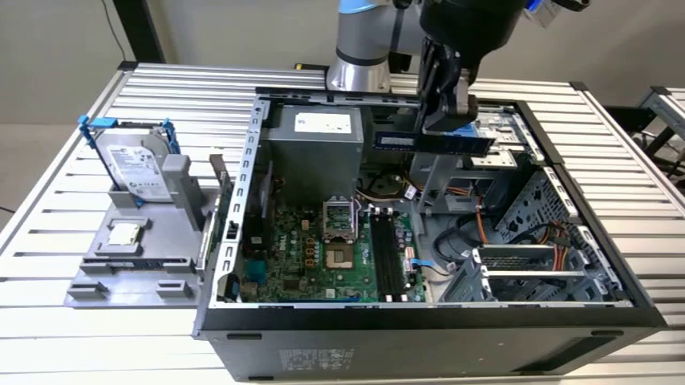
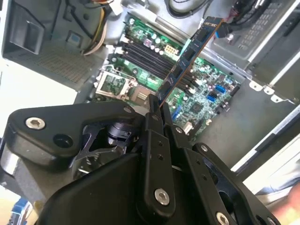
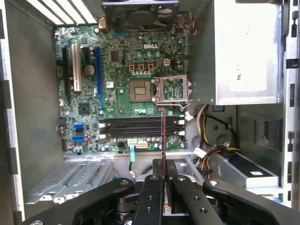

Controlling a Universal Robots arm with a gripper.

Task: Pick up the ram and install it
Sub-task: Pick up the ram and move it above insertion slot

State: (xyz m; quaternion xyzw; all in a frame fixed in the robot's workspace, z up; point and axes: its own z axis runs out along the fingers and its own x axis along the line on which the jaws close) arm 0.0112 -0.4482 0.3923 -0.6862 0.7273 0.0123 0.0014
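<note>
Gripper closed on the ram, pinching it near mid-length, with both ends sticking out past the fingers. Ram held in the air above the open computer case, which lay on its side on the slatted table. Ram not seated and touching nothing else.

Exterior view: ram level, over the far half of the case, long axis running between the view's left and right. The long black slots on the motherboard lay below it and nearer the camera, running toward and away from the camera. The stick therefore sat roughly crosswise to them and well above.

Second wrist view: ram reached out from the gripper and crossed over the slots at an angle.

First wrist view: ram seen edge-on as a thin line rising from the gripper, cutting across the slots. All slots appeared vacant.
</note>
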